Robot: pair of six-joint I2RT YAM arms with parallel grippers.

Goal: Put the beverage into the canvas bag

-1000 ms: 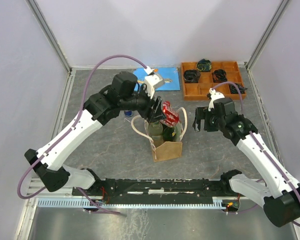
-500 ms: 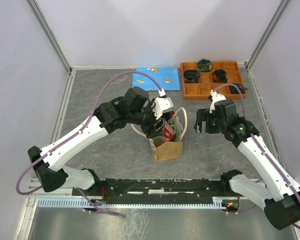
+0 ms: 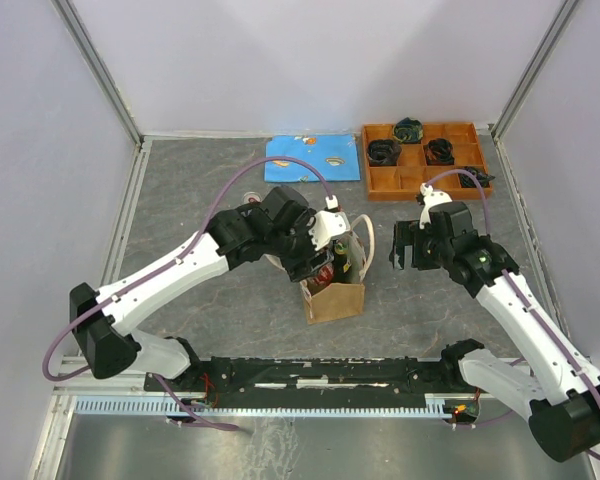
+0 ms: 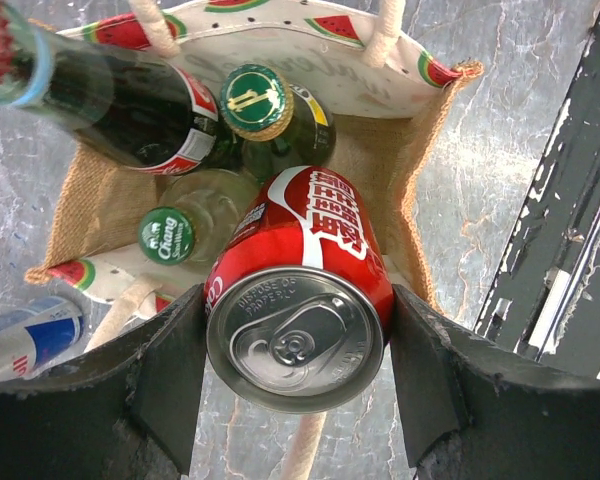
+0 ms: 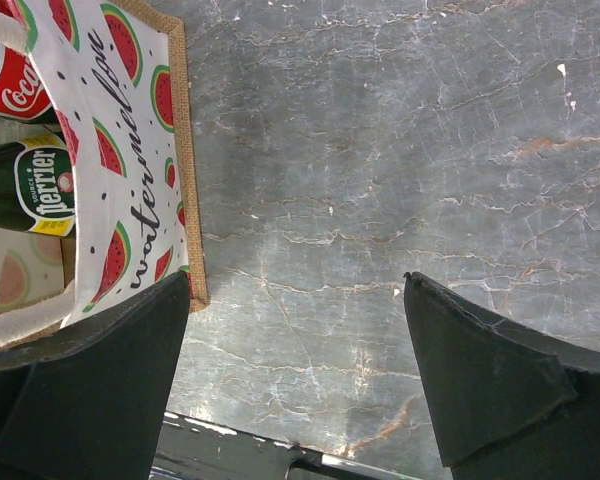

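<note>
In the left wrist view a red cola can (image 4: 300,290), the beverage, is clamped between the two black fingers of my left gripper (image 4: 295,345), top end toward the camera. It hangs in the open mouth of the canvas bag (image 4: 420,170), a tan tote with a watermelon-print outside. Three bottles stand inside the bag: a dark cola bottle (image 4: 130,110), a green gold-capped one (image 4: 270,110) and a clear green-capped one (image 4: 175,235). From above, the left gripper (image 3: 327,265) is at the bag's (image 3: 338,300) top. My right gripper (image 3: 410,245) stands open and empty to the bag's right, above bare table (image 5: 298,330).
A blue-and-white can (image 4: 25,335) stands on the table just outside the bag. An orange compartment tray (image 3: 425,190) with dark items and a blue mat (image 3: 313,158) sit at the back. A black rail (image 3: 320,372) runs along the near edge.
My left gripper has swung from above the bag down into its mouth, carrying the red can with it. The right arm has barely moved.
</note>
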